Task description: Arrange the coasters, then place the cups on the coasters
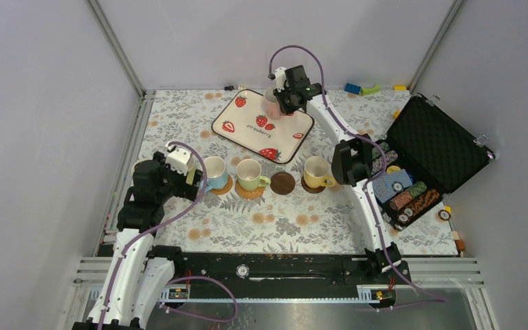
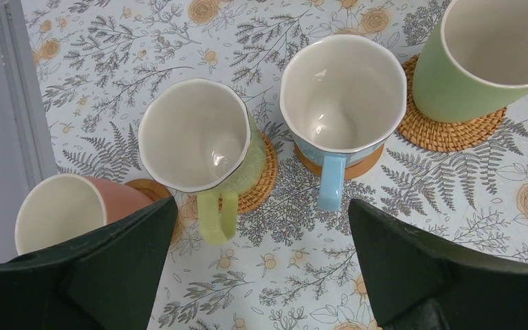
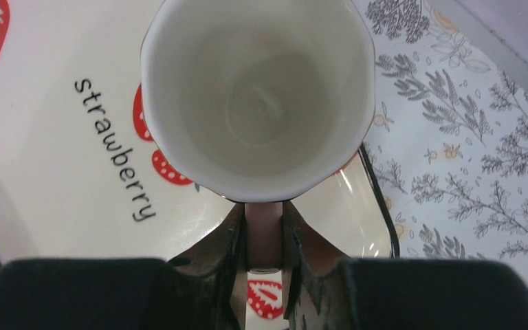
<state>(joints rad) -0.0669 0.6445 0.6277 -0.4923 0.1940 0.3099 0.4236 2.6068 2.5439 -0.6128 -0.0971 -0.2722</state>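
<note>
At the back, a pink cup [image 1: 271, 107] is being lifted off the strawberry-print tray [image 1: 285, 139]. My right gripper [image 1: 283, 98] is shut on its handle [image 3: 265, 230], and the cup's white inside [image 3: 258, 96] fills the right wrist view. In the front row, a blue cup [image 1: 214, 170], a green cup [image 1: 249, 173] and a yellow cup [image 1: 315, 170] sit on coasters, with a bare dark brown coaster [image 1: 282, 183] between green and yellow. My left gripper [image 2: 261, 275] hangs open before a pale green cup [image 2: 196, 134] on a woven coaster [image 2: 265, 175]. A salmon cup [image 2: 62, 210] stands at the left.
An open black case [image 1: 430, 148] of striped poker chips lies at the right. Toy bricks [image 1: 360, 89] sit at the back edge. Metal frame rails [image 1: 127, 158] border the floral cloth on the left.
</note>
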